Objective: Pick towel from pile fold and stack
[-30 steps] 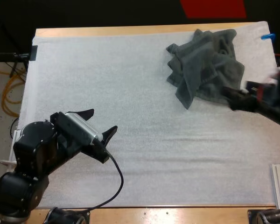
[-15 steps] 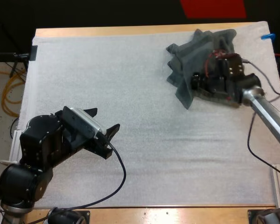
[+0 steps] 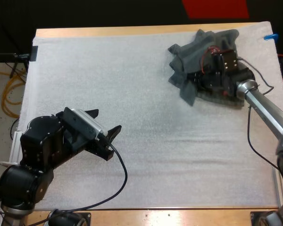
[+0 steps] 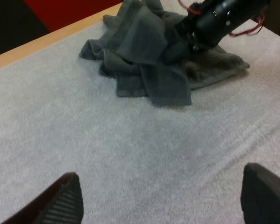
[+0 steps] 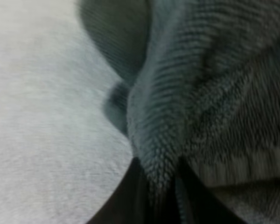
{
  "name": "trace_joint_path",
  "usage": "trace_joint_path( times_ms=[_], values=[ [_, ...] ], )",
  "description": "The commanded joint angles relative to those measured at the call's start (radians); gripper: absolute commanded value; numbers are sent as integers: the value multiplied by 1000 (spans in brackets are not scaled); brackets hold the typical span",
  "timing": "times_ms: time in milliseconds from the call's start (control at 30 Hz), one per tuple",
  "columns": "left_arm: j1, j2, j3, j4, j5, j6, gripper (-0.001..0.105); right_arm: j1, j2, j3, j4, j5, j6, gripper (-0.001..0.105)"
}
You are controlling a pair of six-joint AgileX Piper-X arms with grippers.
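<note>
Since only a thin fold of the crumpled towel (image 3: 205, 52) at the far right of the mat (image 3: 132, 70) is clenched by the right claw (image 5: 158, 200), slippage is risked on lifting; left claw (image 3: 104, 121) is released.

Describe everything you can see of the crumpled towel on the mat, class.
The crumpled towel is dark grey-green, with a looped, ribbed, terry-like weave. It lies bunched in overlapping folds at the far right of the white mat, one flap pointing toward the near side. The right gripper is shut on a raised fold, pinching it from both sides.
</note>
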Motion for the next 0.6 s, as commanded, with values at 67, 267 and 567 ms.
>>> trace_joint_path(
  times_ms=[67,267,567],
  values=[
    [-7,-3,-6,-34,1,26,66,0,-116,-15,-8,-5,-77,1],
    [-7,-3,-6,-116,-18,23,61,0,-340,-15,-8,40,-160,1],
    [-7,-44,-6,-36,-16,28,61,0,-641,-14,116,117,-194,1]
  ],
)
